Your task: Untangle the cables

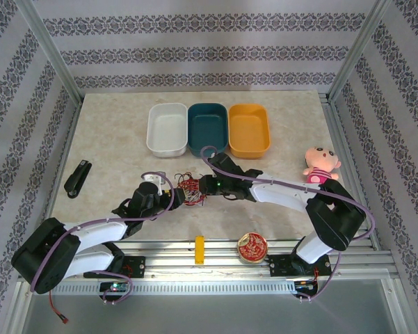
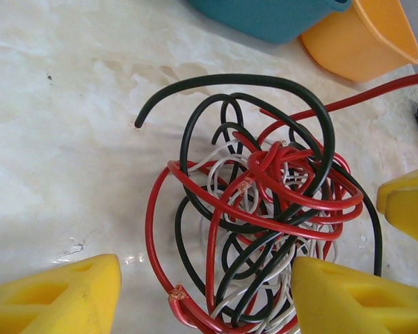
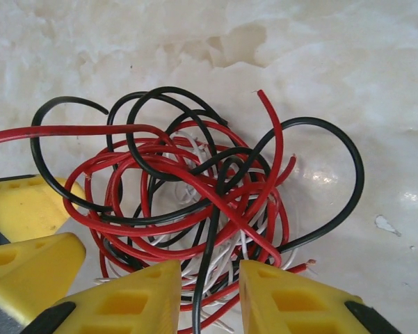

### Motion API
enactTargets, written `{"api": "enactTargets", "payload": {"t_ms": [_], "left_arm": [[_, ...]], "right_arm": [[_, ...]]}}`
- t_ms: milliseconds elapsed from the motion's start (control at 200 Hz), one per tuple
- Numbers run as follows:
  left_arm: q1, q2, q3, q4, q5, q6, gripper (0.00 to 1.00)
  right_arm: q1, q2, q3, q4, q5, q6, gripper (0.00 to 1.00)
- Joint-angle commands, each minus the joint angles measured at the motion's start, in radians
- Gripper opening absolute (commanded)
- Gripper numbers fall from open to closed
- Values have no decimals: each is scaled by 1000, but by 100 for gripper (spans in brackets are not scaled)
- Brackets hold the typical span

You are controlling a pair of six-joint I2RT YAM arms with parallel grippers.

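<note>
the fist-sized tangle of thin red, black and white cables [image 1: 191,188] lies on the pale marbled table [image 1: 111,132], in front of the white, teal and orange tubs, and both arms meet right over it from either side.

the left gripper [image 2: 205,306] stands spread wide, with its yellow fingers [image 2: 55,299] on either side of the near part of the knot [image 2: 264,202]. a red loop and several black and white strands lie between the fingers, and nothing looks pinched. the right gripper [image 3: 210,299] has its jaws much closer together. a black strand runs down through the gap with red and white ones beside it, yet there is daylight on both sides of that strand, so i'd call it not clamped yet.

to me this is the taking-hold step: each side is picking its bit of the bundle [image 3: 195,195] and the knot is as tight as ever, so nothing is freed yet.

next, i reckon each gripper needs to bite on a different wire, ideally a single one such as that black strand. then the two should draw apart gently, or the red twist at the centre will only cinch tighter.
</note>
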Motion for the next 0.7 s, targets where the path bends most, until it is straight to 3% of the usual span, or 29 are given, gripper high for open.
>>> {"api": "enactTargets", "payload": {"t_ms": [0, 570, 695], "left_arm": [[-11, 4, 6, 59, -20, 22, 64], [-11, 126, 29, 172, 10, 7, 54], [-11, 133, 33, 173, 2, 8, 47]], "right_arm": [[9, 20, 25, -2, -15, 26, 28], [18, 65, 39, 7, -53, 54, 19], [18, 65, 41, 3, -53, 54, 14]]}}
